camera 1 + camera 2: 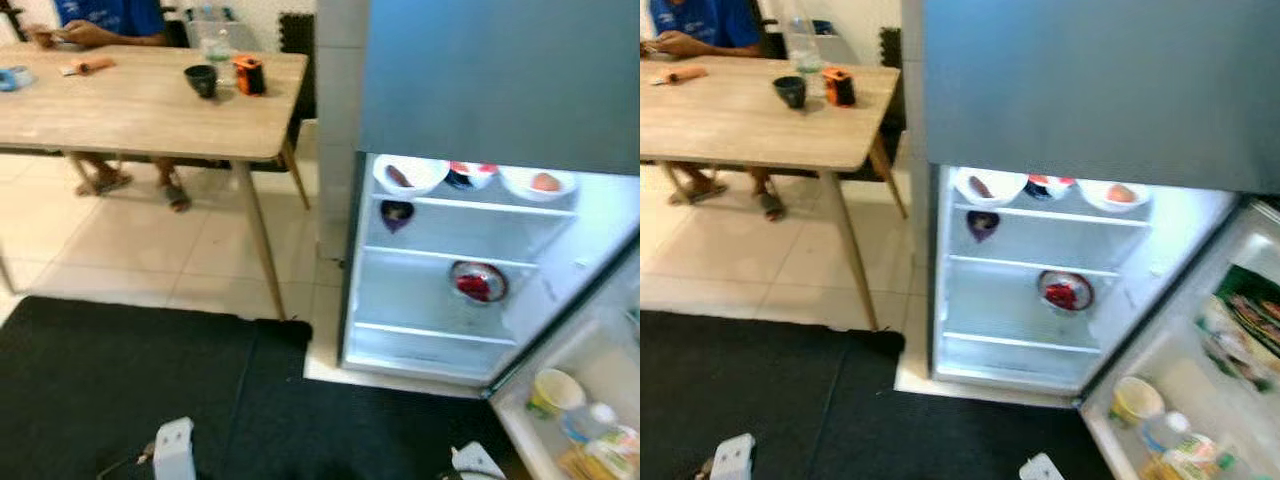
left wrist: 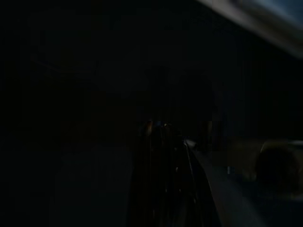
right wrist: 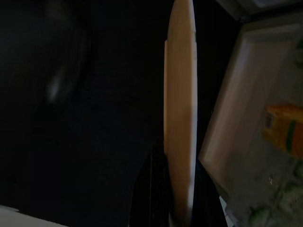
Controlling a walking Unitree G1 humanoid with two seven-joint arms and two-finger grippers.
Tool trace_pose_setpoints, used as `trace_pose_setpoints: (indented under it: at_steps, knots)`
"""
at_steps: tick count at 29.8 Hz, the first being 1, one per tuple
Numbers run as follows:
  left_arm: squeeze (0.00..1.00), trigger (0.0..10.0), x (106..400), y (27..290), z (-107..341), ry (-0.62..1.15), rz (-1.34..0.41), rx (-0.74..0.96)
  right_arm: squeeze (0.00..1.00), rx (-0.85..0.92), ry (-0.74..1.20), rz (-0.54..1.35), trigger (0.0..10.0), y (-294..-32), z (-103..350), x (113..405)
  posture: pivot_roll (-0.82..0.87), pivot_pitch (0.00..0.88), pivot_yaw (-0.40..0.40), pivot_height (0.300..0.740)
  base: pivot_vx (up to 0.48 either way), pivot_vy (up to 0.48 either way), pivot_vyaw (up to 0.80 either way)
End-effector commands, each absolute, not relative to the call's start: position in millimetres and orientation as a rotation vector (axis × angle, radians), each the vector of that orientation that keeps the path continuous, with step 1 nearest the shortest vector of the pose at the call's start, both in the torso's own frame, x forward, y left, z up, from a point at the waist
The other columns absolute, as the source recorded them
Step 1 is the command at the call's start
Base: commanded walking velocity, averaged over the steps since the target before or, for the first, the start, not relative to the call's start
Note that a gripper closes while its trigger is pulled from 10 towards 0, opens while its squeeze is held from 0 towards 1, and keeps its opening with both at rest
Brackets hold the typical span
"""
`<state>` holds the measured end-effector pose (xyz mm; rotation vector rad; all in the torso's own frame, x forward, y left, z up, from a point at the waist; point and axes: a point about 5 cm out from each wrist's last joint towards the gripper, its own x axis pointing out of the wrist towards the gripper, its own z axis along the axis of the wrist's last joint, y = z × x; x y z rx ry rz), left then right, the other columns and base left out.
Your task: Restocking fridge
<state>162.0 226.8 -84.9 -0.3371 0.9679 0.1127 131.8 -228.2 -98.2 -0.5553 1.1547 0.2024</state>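
You are facing the fridge (image 1: pixel 470 90) with its lower door (image 1: pixel 1200 390) swung open to your right. Inside, three white bowls sit in a row on the top shelf (image 1: pixel 475 207): one (image 1: pixel 408 175) at the left, a smaller one (image 1: pixel 470 174) in the middle, one (image 1: pixel 540 183) at the right holding something orange. A dark item (image 1: pixel 397 213) sits on the next shelf down, and a bowl (image 1: pixel 477 282) with red contents sits on the shelf below. The door rack carries a cup (image 1: pixel 555 391), a bottle (image 1: pixel 590 420) and packets.

Your left arm (image 1: pixel 173 450) and right arm (image 1: pixel 475 462) hang low over the black mat (image 1: pixel 130 380). The right wrist view shows a pale flat plate (image 3: pixel 180 118) edge-on, running along the black fingers (whether they clamp it you cannot tell). The left wrist view is too dark to judge that gripper.

To your left stands a wooden table (image 1: pixel 130 110) with a dark cup (image 1: pixel 200 80) and an orange item (image 1: pixel 248 75); a person (image 1: pixel 105 20) sits behind it.
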Motion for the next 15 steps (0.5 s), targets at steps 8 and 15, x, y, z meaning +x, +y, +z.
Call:
trace_pose_setpoints:
  at_steps: [8,15]
  knots:
    - [0.0,10.0,160.5,218.5,-87.4,0.981,0.093,-0.346,0.0,-0.551,1.19,0.172,10.0,-237.1,-98.8,124.3,-0.09,0.048,0.019,0.74,0.35,0.0,-0.77]
    - [0.0,10.0,159.5,218.8,-87.7,0.984,0.088,-0.342,0.0,-0.559,1.189,0.172,10.0,-238.0,-99.2,121.9,-0.09,0.046,0.018,0.74,0.349,0.0,0.0]
